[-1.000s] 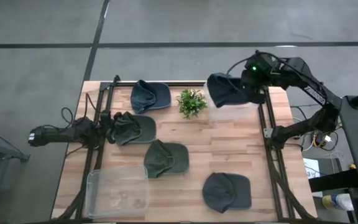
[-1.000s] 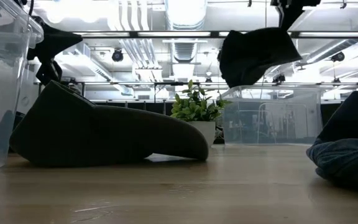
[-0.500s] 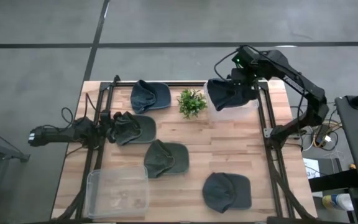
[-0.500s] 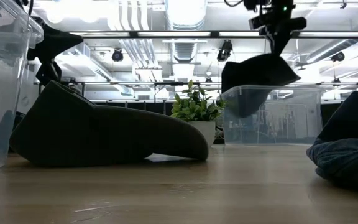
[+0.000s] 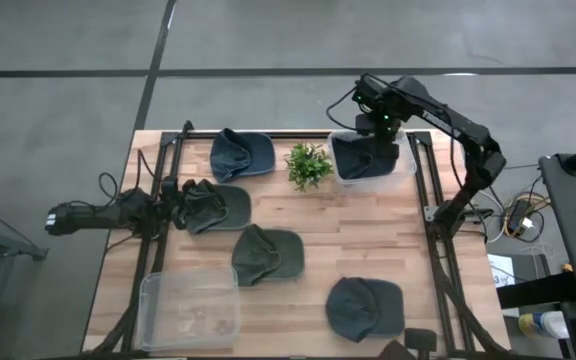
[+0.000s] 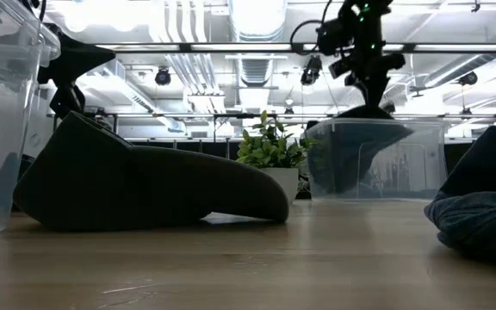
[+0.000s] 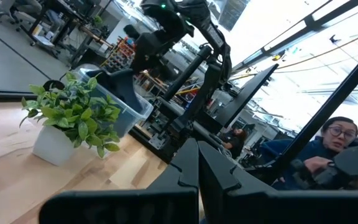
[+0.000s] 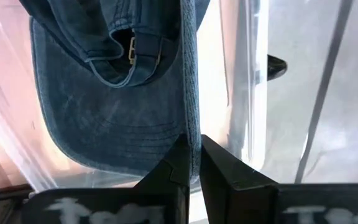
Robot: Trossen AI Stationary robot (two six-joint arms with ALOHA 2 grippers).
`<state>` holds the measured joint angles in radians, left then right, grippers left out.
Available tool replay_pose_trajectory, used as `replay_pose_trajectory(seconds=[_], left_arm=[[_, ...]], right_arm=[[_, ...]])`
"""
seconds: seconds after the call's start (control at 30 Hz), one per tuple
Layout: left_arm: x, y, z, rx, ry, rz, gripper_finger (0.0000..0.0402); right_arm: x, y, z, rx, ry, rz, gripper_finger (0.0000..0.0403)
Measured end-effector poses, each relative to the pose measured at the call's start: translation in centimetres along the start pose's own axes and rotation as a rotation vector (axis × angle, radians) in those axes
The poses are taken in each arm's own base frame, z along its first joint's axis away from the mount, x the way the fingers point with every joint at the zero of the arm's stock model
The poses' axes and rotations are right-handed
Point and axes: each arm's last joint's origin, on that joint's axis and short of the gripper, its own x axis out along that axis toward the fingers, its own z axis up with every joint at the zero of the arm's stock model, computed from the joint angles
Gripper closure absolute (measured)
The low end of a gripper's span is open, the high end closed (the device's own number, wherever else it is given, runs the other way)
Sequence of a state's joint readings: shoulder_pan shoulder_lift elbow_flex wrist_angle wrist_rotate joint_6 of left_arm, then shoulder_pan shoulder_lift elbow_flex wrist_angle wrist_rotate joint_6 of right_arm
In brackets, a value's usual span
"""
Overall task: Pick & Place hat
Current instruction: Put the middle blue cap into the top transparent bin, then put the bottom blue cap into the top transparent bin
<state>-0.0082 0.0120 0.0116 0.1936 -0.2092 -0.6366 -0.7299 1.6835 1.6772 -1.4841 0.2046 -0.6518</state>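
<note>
My right gripper hangs over the clear bin at the table's far right. It is shut on a blue denim hat that reaches down inside the bin. The hat's back strap and buckle show in the right wrist view. My left gripper waits at the table's left side, its fingers shut, right beside a crumpled dark hat. My right gripper pinches a thin edge of the hat, seen edge-on, between its two fingers, close to the back strap. It comes from above, pointing down. The hat hangs below the fingers inside the bin's walls. My left gripper may touch the dark hat; I cannot tell.
Three more hats lie on the wooden table: far left, middle, near right. A small potted plant stands just left of the bin. A second clear bin sits at the near left corner.
My right gripper has moved toward the table's left and down, staying shut. The blue hat, held above the bin's rim a second ago, has come down into the bin.
</note>
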Motion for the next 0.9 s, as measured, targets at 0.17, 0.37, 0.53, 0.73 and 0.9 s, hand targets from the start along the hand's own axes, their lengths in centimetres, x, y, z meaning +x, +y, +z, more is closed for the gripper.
replay_pose_trajectory(seconds=[0.17, 0.37, 0.53, 0.73, 0.9], left_arm=[[0.0, 0.0, 0.0, 0.000, 0.000, 0.000, 0.0402], [0.0, 0.0, 0.0, 0.000, 0.000, -0.001, 0.0402], [0.0, 0.0, 0.0, 0.000, 0.000, -0.001, 0.0402], [0.0, 0.0, 0.0, 0.000, 0.000, -0.001, 0.0402], [0.0, 0.0, 0.0, 0.000, 0.000, -0.001, 0.0402]], right_arm=[[1.4, -0.6, 0.6, 0.021, 0.040, 0.026, 0.0390], [2.7, -1.3, 1.2, 0.155, 0.055, 0.044, 0.0370], [3.2, -1.4, 1.4, 0.224, 0.069, 0.068, 0.0305], [3.2, -1.5, 1.1, 0.279, 0.109, 0.023, 0.0216], [0.9, -0.4, 0.2, 0.312, 0.095, -0.027, 0.0177]])
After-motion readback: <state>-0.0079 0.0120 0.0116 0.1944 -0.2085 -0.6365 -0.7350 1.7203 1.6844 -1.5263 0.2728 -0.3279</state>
